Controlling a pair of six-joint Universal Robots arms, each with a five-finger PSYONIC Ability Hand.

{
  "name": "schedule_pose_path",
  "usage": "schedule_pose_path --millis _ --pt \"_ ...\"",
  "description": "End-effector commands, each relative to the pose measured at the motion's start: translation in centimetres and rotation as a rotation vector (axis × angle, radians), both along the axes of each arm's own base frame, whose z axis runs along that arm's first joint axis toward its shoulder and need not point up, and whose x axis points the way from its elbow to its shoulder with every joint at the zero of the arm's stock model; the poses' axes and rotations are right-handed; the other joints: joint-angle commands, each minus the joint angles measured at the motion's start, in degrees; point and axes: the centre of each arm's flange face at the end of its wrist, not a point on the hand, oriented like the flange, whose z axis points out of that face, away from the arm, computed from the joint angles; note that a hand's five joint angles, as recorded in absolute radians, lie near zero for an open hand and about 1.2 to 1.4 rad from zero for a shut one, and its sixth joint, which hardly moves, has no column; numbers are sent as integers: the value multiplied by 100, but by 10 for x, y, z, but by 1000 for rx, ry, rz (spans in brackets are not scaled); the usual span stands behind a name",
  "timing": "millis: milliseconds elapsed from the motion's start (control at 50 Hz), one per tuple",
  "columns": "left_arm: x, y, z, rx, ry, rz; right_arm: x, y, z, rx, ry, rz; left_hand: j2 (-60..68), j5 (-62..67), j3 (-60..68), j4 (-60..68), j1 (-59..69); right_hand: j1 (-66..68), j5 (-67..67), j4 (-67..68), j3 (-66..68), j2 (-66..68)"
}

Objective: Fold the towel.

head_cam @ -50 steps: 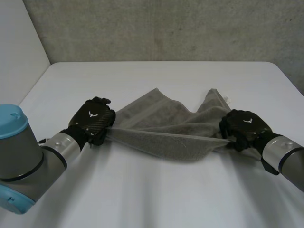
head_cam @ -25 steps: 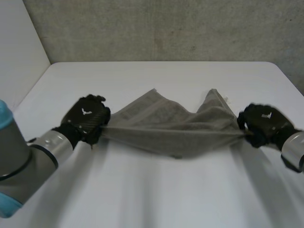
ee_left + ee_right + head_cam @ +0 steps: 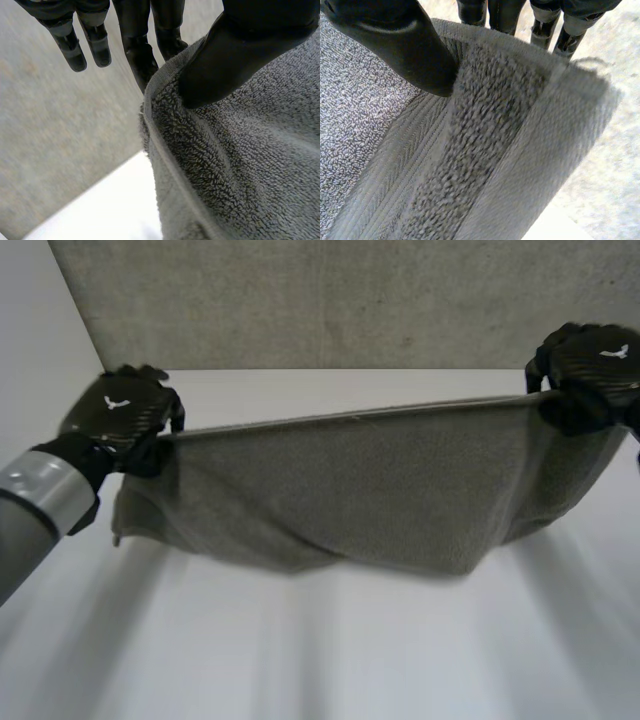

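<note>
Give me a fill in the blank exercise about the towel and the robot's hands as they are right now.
1. The towel hangs stretched between ____ hands.
2. The left hand pinches the towel between its fingers and its ____.
3. The right hand grips the towel at an upper ____.
4. The colour of the table below the towel is ____.
Missing words: two; thumb; corner; white.

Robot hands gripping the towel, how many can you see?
2. The left robot hand pinches one end of the towel's top edge, the right robot hand the other end, with the towel stretched between them over the table.
</note>
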Motion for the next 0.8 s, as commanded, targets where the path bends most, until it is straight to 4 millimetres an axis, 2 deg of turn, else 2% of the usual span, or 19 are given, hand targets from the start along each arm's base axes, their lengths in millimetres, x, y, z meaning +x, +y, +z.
schedule_pose_path --millis 20,100,120,160,180,220,240,260,280,320,360,440,500,600,660,700,720,760,800 --pt "-15 -55 -34 59 -25 -4 32 -34 -33 6 38 83 280 326 -292 -336 718 494 376 -437 -243 383" --pt "-38 -97 -10 -74 6 -24 47 -70 -27 -105 61 42 280 326 -292 -336 718 494 376 -437 -243 383" --pt "-38 -97 -10 -75 6 -24 47 -70 -27 -106 61 41 280 326 -292 -336 718 494 376 -437 -243 383" --pt "-46 -116 38 -244 56 4 50 -87 16 -254 30 8 280 326 -292 -336 718 494 376 -437 -243 383" --pt "-46 -117 39 -245 56 4 50 -87 16 -254 30 8 280 326 -292 -336 718 494 376 -437 -243 383" --pt "-48 -121 98 -437 141 29 49 -87 74 -390 -84 -9 280 326 -292 -336 718 494 376 -437 -243 383" --pt "-48 -121 98 -438 141 29 49 -87 74 -390 -85 -9 280 326 -292 -336 718 494 376 -437 -243 383" --pt "-47 -117 124 -509 192 21 47 -81 102 -444 -172 2 280 326 -292 -336 718 494 376 -437 -243 383" --pt "-47 -117 124 -510 193 21 47 -81 102 -445 -173 2 280 326 -292 -336 718 494 376 -437 -243 383" --pt "-40 -103 162 -591 290 5 41 -74 124 -481 -307 30 280 326 -292 -336 718 494 376 -437 -243 383" --pt "-38 -99 168 -594 324 -9 39 -74 123 -473 -340 38 280 326 -292 -336 718 494 376 -437 -243 383" --pt "-36 -102 155 -544 340 -14 35 -69 103 -416 -321 32 280 326 -292 -336 718 494 376 -437 -243 383" --pt "-36 -102 130 -474 305 -26 35 -67 94 -389 -310 36 280 326 -292 -336 718 494 376 -437 -243 383" --pt "-36 -92 64 -326 206 -54 32 -57 49 -269 -250 59 280 326 -292 -336 718 494 376 -437 -243 383" --pt "-35 -88 45 -288 171 -51 29 -54 38 -243 -232 57 280 326 -292 -336 718 494 376 -437 -243 383" --pt "-29 -79 7 -208 87 -36 23 -49 9 -177 -200 61 280 326 -292 -336 718 494 376 -437 -243 383" --pt "-29 -79 7 -207 87 -36 23 -49 9 -176 -200 61 280 326 -292 -336 718 494 376 -437 -243 383" --pt "-22 -68 -29 -126 7 -29 23 -39 -25 -98 -167 82 280 326 -292 -336 718 494 376 -437 -243 383" --pt "-19 -62 -43 -93 -22 -33 23 -33 -41 -64 -146 88 280 326 -292 -336 718 494 376 -437 -243 383"
